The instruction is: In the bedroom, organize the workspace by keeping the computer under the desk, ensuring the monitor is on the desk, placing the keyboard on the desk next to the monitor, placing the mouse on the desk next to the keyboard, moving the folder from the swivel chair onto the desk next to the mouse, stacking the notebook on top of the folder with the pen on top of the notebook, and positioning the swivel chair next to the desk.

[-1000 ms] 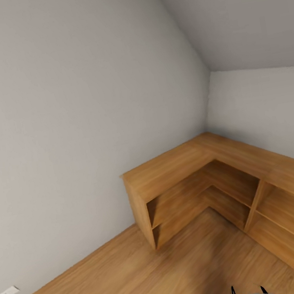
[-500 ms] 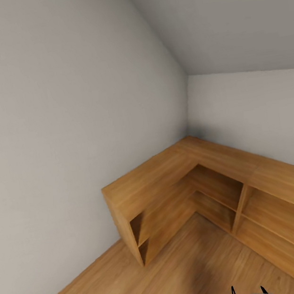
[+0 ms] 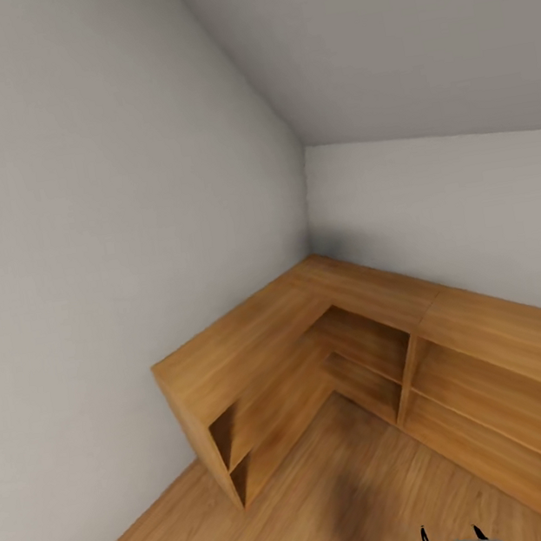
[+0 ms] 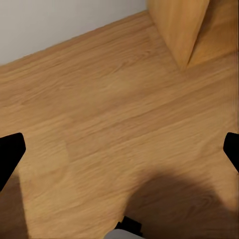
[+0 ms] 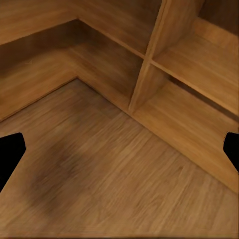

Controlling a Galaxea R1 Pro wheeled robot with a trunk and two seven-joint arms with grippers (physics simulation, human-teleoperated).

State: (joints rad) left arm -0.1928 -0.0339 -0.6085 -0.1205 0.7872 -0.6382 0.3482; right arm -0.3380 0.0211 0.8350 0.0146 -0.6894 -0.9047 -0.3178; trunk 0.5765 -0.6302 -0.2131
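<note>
Grey walls (image 3: 75,206) meet a wooden floor (image 3: 346,513), with an L-shaped wooden shelf unit (image 3: 256,343) from 11 to 2 o'clock. Left gripper (image 4: 119,154) and right gripper (image 5: 119,154) both hang spread wide over floor, holding nothing. No task items appear.

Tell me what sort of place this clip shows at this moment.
Probably a corner of a sparsely furnished room under a sloped ceiling: plain grey walls, a wood plank floor, and a low L-shaped wooden shelf unit wrapped into the corner, its cubbies holding nothing visible.
</note>
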